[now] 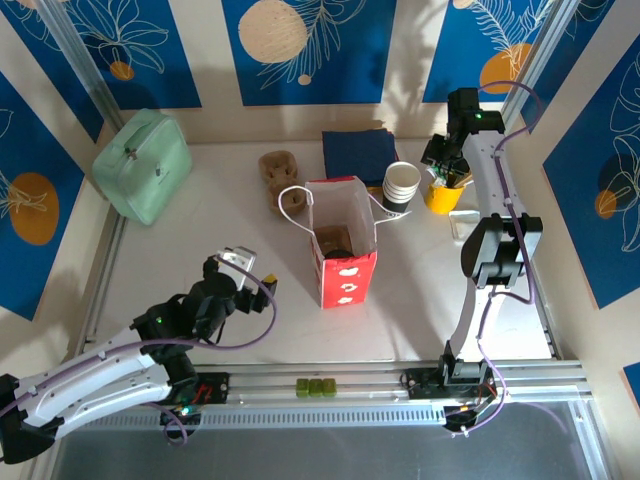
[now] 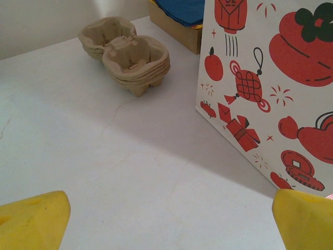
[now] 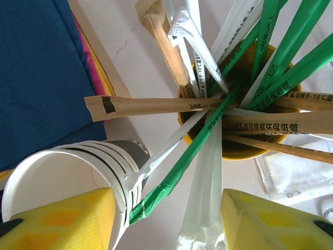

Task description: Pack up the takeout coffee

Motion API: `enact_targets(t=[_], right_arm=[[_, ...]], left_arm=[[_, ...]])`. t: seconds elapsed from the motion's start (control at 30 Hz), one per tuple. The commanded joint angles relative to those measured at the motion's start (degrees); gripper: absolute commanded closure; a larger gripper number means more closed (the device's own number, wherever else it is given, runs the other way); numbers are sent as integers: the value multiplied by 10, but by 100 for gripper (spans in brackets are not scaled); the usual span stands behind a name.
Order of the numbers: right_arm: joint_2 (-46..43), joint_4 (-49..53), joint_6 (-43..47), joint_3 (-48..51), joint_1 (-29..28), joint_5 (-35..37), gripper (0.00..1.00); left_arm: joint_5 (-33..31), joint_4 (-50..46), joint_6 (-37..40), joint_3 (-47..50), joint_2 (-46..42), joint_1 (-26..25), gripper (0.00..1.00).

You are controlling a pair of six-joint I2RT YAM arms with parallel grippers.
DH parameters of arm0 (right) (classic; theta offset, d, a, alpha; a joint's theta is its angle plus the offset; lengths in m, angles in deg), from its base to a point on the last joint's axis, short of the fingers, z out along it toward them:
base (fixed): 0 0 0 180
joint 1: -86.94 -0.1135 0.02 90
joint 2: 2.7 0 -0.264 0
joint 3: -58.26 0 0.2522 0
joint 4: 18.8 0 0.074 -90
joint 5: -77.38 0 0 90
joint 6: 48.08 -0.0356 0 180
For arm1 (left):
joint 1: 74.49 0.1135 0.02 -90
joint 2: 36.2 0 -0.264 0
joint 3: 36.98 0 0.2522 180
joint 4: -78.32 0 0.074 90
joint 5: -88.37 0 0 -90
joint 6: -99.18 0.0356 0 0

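Where the coffee is: I read the dark round shape [image 1: 336, 240] low inside the open red-and-white paper bag [image 1: 345, 270] at mid-table as the lid of the takeout coffee. It faces up, so the cup probably stands upright. The green cup itself I cannot make out.

Left gripper [image 1: 243, 262]: it hangs well above the table just left of the bag. Its yellow fingers are spread wide with nothing between them.

Right gripper [image 3: 169, 219]: it hangs over the yellow pot [image 3: 244, 151] at the far right, fingers spread. Wrapped straws [image 3: 208, 151] fan up between them, none pinched. A stack of white cups [image 1: 401, 182] stands just beside the pot.

Which arm is nearer: the left, by a good margin. The coffee lies to its right and slightly beyond, behind the bag wall. The right gripper is well apart from the bag.

My read: the cup looks packed. A straw would come next, and I'd have to lift it along its own tilted length.

Also on the table: pulp cup trays [image 2: 136, 61], beyond the bag.
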Motion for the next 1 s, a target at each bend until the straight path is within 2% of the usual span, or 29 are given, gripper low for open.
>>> enact_targets(t=[0.0, 0.53, 0.97], right_arm=[[9, 9, -3, -8, 5, -2, 45], [45, 36, -9, -48, 5, -25, 53], [40, 59, 5, -62, 8, -16, 67]], left_arm=[[-9, -1, 11, 0, -8, 0, 1], [-6, -8, 18, -8, -7, 1, 1], [-4, -11, 14, -10, -5, 1, 1]])
